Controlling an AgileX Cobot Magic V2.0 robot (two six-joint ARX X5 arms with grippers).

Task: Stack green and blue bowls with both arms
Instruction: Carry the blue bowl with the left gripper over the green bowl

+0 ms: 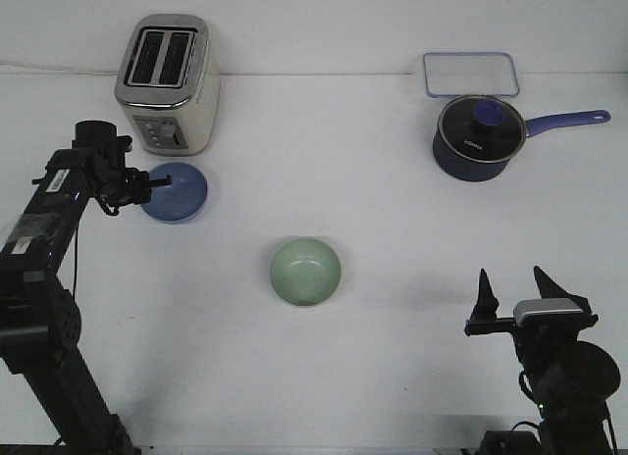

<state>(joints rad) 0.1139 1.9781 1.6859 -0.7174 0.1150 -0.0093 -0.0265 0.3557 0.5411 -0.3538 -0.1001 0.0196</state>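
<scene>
Since both look light, rigid and matte, I'd pinch rims: left claw (165, 182) clamped on blue bowl (180, 193); green bowl (305, 271) centre; right claw (515, 286) apart.

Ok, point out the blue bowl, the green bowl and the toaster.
blue bowl (180, 193), front view, on its outer wall beside the left arm's fingers.
green bowl (305, 270), front view, middle of its inside.
toaster (167, 97), front view, on its front face below the slots.
</scene>
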